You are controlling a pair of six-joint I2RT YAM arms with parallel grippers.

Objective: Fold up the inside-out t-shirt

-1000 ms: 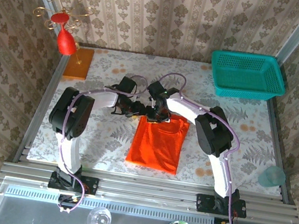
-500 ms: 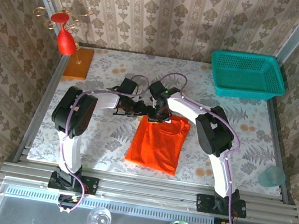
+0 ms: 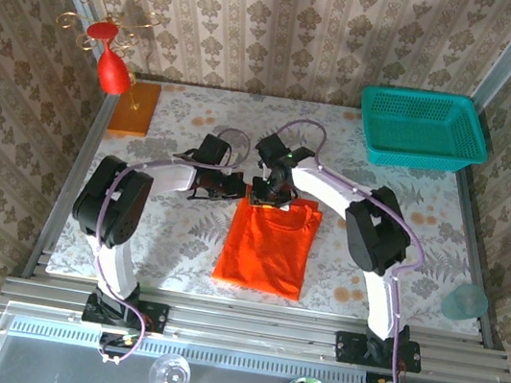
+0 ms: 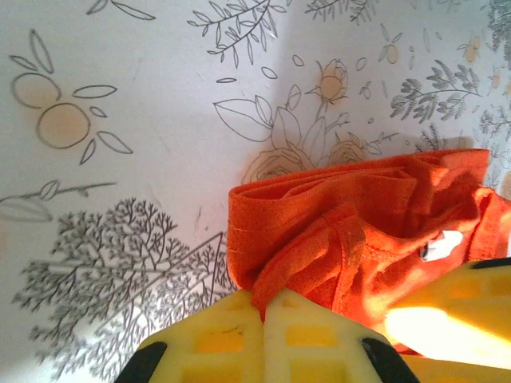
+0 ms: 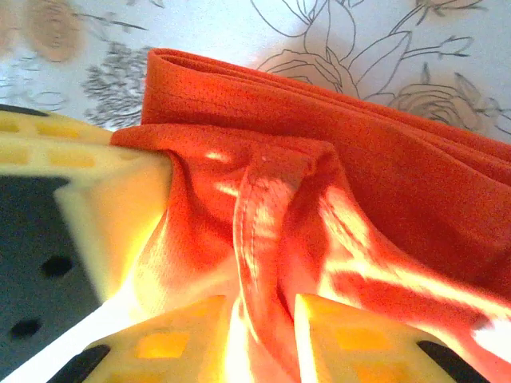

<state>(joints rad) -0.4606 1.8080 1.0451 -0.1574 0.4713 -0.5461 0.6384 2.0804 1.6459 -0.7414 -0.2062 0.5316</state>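
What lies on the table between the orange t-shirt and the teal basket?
In the top view, the right arm crosses above the stretch between the t-shirt and the teal basket; the flowered tablecloth there is bare.

The t-shirt is matt cloth, a fine pin-holed knit. My left fingers are smooth yellow plastic; the table cover looks smooth and printed.
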